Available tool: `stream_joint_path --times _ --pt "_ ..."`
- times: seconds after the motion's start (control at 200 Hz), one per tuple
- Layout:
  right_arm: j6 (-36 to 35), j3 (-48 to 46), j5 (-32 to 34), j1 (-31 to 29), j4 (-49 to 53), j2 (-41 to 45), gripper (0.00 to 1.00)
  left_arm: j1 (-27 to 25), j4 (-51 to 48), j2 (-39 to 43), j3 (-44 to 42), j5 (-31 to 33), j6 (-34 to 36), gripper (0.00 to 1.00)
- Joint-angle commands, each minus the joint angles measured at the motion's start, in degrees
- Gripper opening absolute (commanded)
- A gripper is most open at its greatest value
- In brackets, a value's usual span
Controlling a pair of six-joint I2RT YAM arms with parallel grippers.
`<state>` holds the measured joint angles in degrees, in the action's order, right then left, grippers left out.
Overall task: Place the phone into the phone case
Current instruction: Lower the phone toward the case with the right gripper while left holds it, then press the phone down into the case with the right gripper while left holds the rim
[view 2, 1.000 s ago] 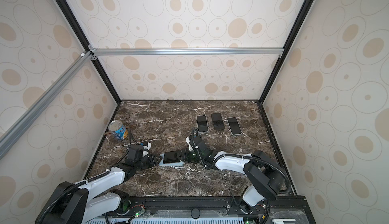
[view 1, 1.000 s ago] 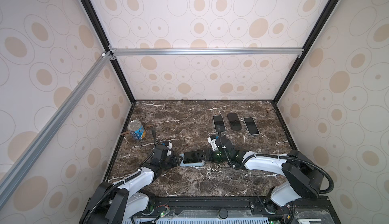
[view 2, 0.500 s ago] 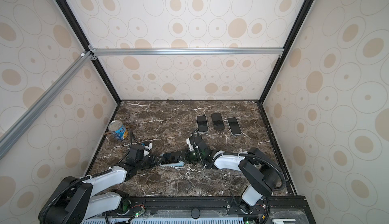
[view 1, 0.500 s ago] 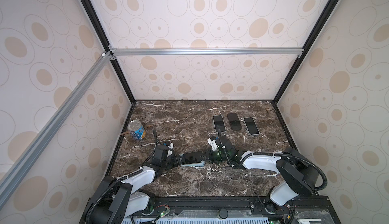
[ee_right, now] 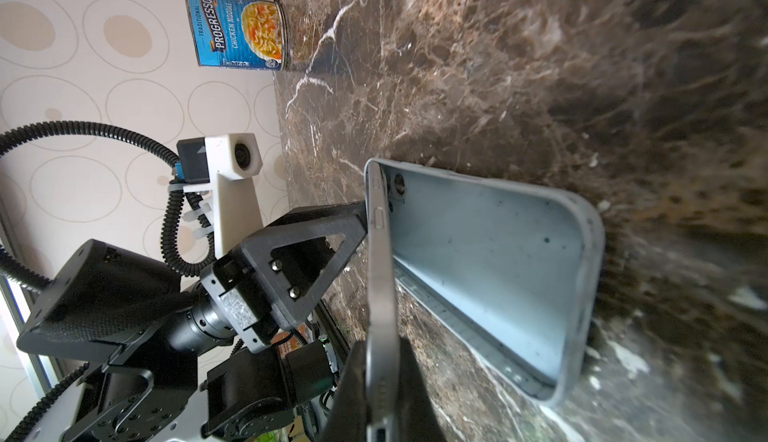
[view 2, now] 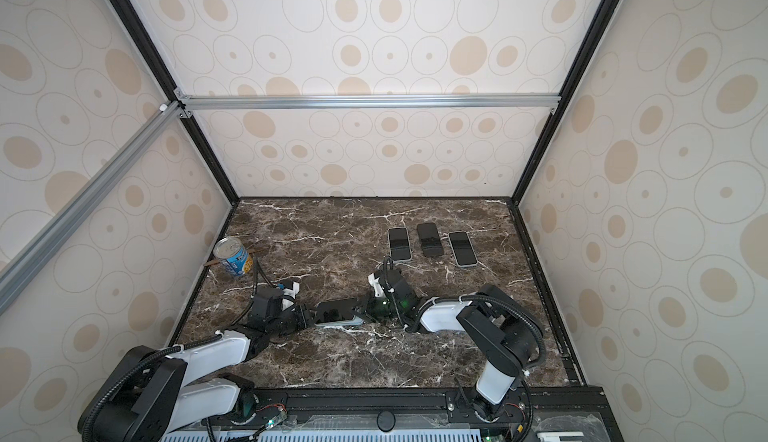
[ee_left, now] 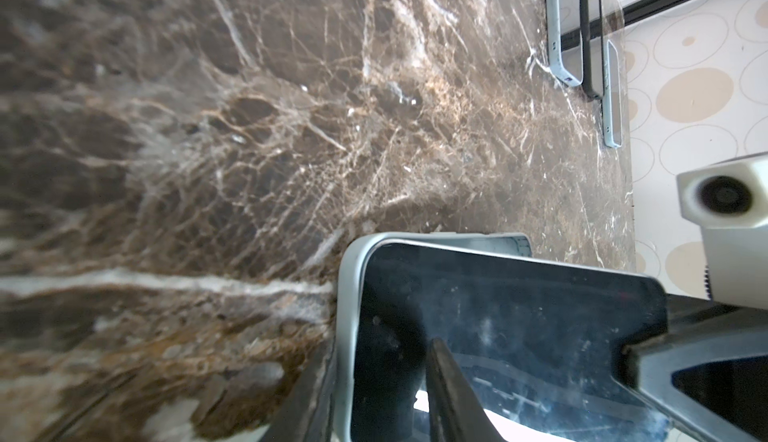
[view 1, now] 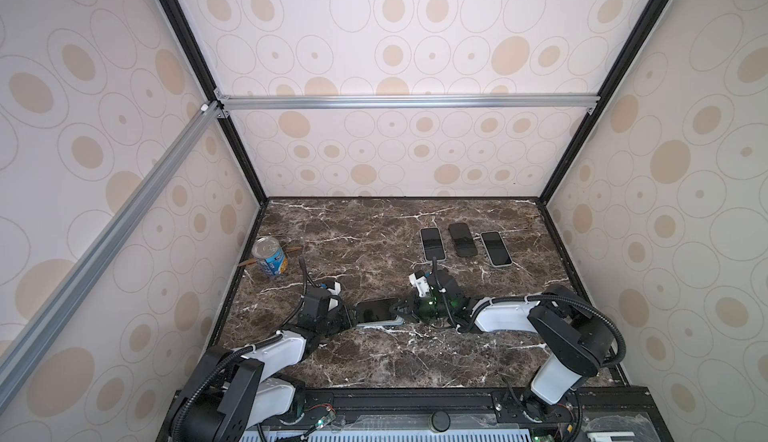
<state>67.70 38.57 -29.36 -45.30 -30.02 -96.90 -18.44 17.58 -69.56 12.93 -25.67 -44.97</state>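
Observation:
The light blue phone case (view 1: 381, 325) (view 2: 332, 324) lies open on the marble near the front, its inside facing up in the right wrist view (ee_right: 490, 261). The dark phone (view 1: 376, 309) (view 2: 336, 309) slants above it. One end sits in the case's camera-hole end, the other is raised. My right gripper (view 1: 401, 309) (ee_right: 382, 377) is shut on the raised end of the phone (ee_right: 380, 274). My left gripper (view 1: 353, 315) (ee_left: 386, 377) is part open at the other end: one finger lies on the phone's screen (ee_left: 519, 315), the other under the case rim (ee_left: 347, 315).
A soup can (view 1: 271, 257) (ee_right: 241, 29) stands at the left wall, with a wooden stick behind it. Three cased phones (view 1: 462, 240) (view 2: 429, 240) lie in a row at the back right. Patterned walls close in the table on three sides.
My right gripper keeps its hold. The phone and case have barely shifted.

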Motion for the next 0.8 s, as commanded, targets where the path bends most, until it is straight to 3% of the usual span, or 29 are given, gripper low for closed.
stream_joint_path --times 0.0,0.42,0.795 --pt "1.6 -0.6 -1.2 0.0 0.7 -3.0 0.00 -0.1 0.3 -1.1 -0.6 -2.3 -0.8 0.36" --pt "-1.0 0.6 -3.3 1.2 4.0 -5.8 0.00 -0.2 -1.1 -0.8 0.1 -0.1 0.5 0.36" --pt "-9.0 7.1 -0.5 1.2 19.0 -2.6 0.25 -0.2 -5.3 2.4 0.1 3.2 1.1 0.36"
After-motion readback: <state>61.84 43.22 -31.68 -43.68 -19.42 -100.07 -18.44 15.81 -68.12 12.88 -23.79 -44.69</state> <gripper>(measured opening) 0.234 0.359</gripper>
